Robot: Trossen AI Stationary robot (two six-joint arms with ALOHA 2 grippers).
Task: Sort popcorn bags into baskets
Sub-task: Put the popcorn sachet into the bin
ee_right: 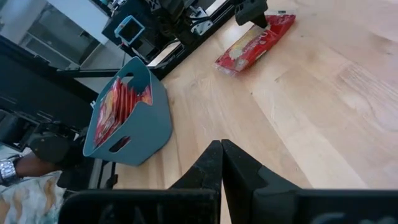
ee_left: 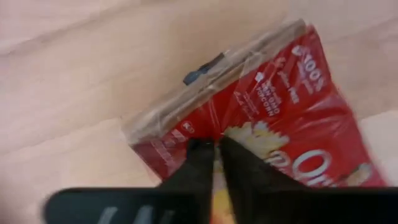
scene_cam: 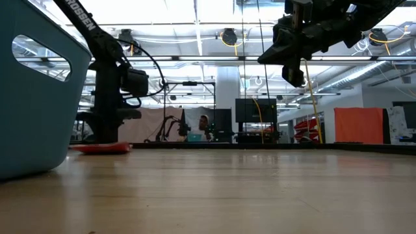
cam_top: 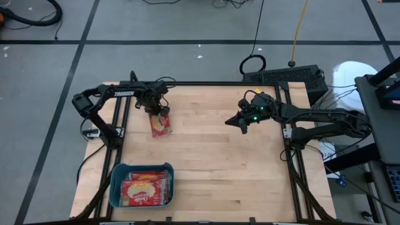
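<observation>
One red popcorn bag [cam_top: 162, 125] lies flat on the wooden table at the far left; it also shows in the right wrist view [ee_right: 255, 42] and the low view [scene_cam: 101, 148]. My left gripper [ee_left: 216, 152] stands over the bag's far end, pointing down, shut on its wrapper. The teal basket [cam_top: 116, 187] sits at the near left edge with several red bags [cam_top: 147, 189] lying in it. My right gripper [cam_top: 240, 123] hangs shut and holds nothing, well above the table right of centre [ee_right: 221, 155]. My left gripper pinches a raised crease of the bag's clear red wrapper [ee_left: 215, 127] between its two fingers, close to the bag's far sealed end. The fingers [ee_left: 196, 163] come from above, pointing down. The bag lies flat on the table.
Bare wood spreads between the bag, the basket and the right arm. Black frame rails [cam_top: 122, 125] run along the table's left and right sides. A person's hand [ee_right: 15, 168] shows beyond the basket, off the table; another person sits far behind [scene_cam: 205, 125].
</observation>
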